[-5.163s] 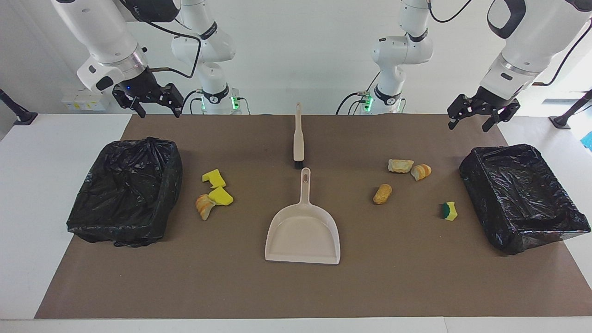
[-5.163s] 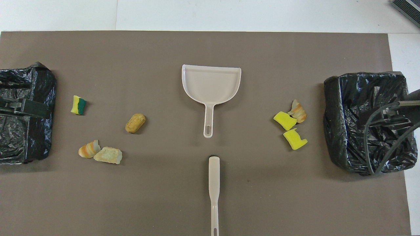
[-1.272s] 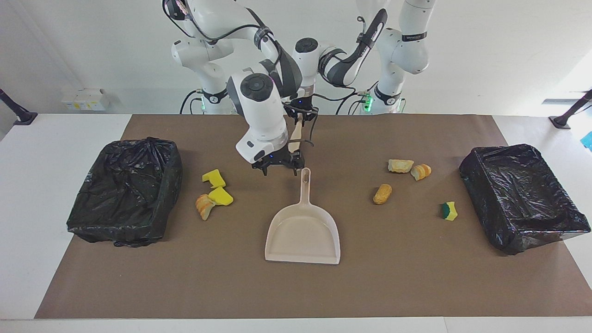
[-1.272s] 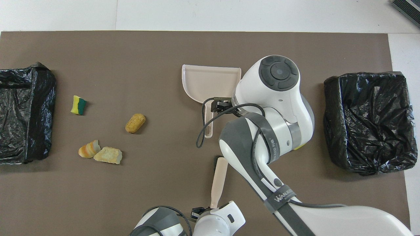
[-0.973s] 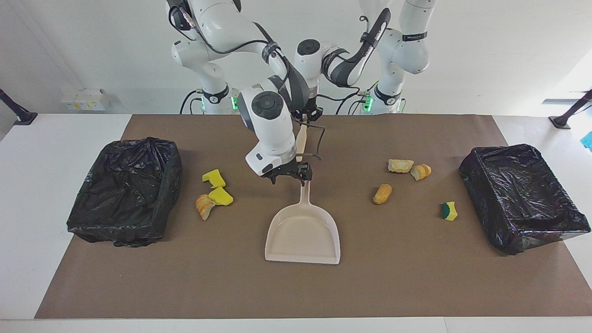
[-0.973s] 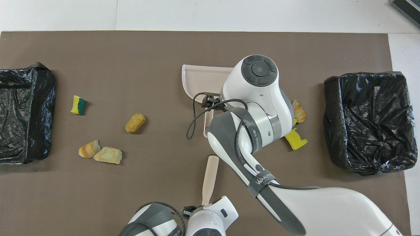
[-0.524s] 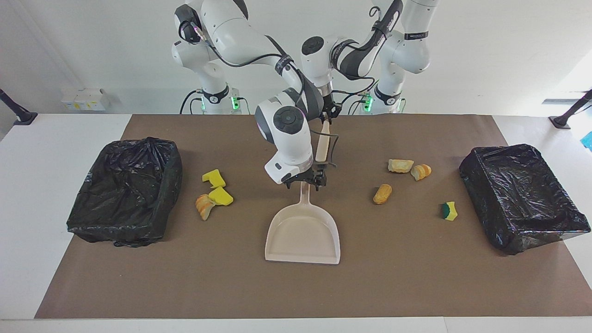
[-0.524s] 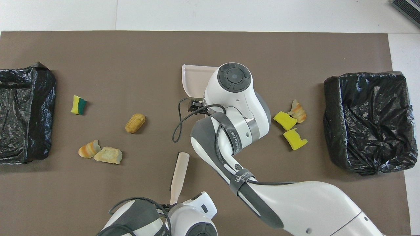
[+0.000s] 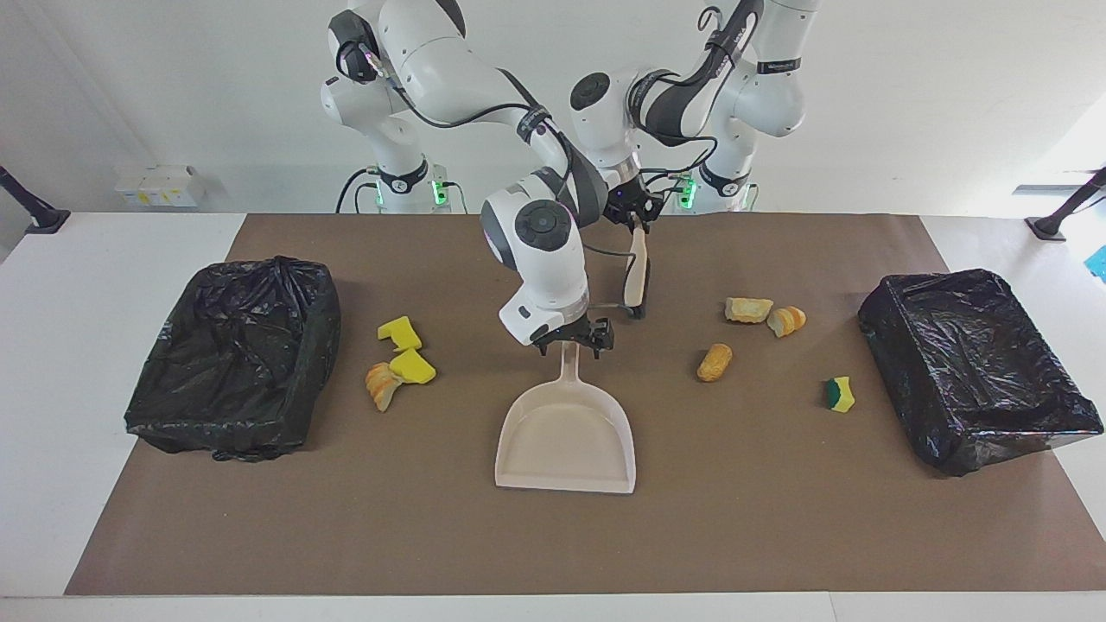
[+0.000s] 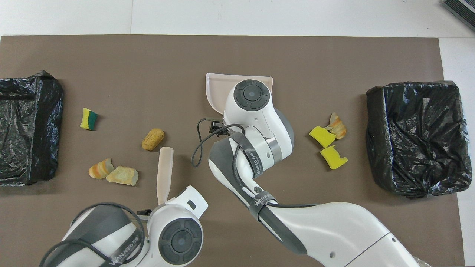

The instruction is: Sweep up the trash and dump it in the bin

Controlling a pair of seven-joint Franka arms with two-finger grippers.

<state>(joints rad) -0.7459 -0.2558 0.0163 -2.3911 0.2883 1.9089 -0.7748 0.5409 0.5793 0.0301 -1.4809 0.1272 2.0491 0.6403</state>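
Trash: two yellow sponge chunks point(image 9: 404, 349) and a bread lump point(image 9: 380, 385) beside the black bin point(image 9: 233, 358) at the right arm's end; three bread lumps point(image 9: 748, 309) and a yellow-green sponge piece point(image 9: 838, 394) toward the left arm's end. Right gripper point(image 9: 571, 338): angled down over the dustpan point(image 9: 566, 432) handle, jaws spread wide. Left gripper point(image 9: 635, 212): clamped on the brush point(image 9: 638, 276), which hangs bristles down. Dustpan handle points toward the robots.

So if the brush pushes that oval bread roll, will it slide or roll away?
The bread roll is a rounded oval lying on its side, so it would probably roll rather than slide. It looks light, so a gentle push may send it off. The flat brown mat offers nothing to stop it.
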